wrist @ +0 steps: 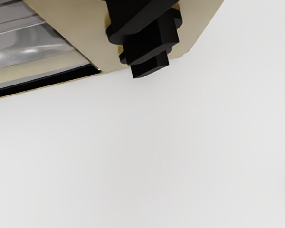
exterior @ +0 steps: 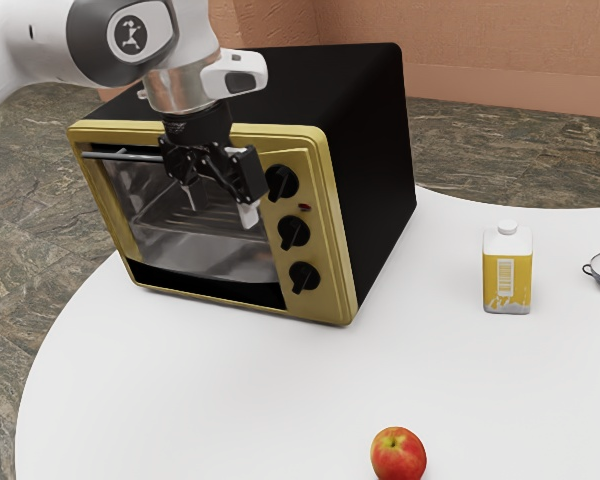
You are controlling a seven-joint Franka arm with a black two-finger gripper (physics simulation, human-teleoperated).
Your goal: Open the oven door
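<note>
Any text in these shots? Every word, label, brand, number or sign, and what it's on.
No words or numbers I can read.
Milk-style carton: pale barcode-like block on the yellow label, too small to read.
Robot arm: round emblem with a dark figure, no legible lettering.
Oven: small red mark beside the knobs, too small to make out.

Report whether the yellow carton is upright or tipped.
Upright: the carton stands on the table, its cap on top.
</note>
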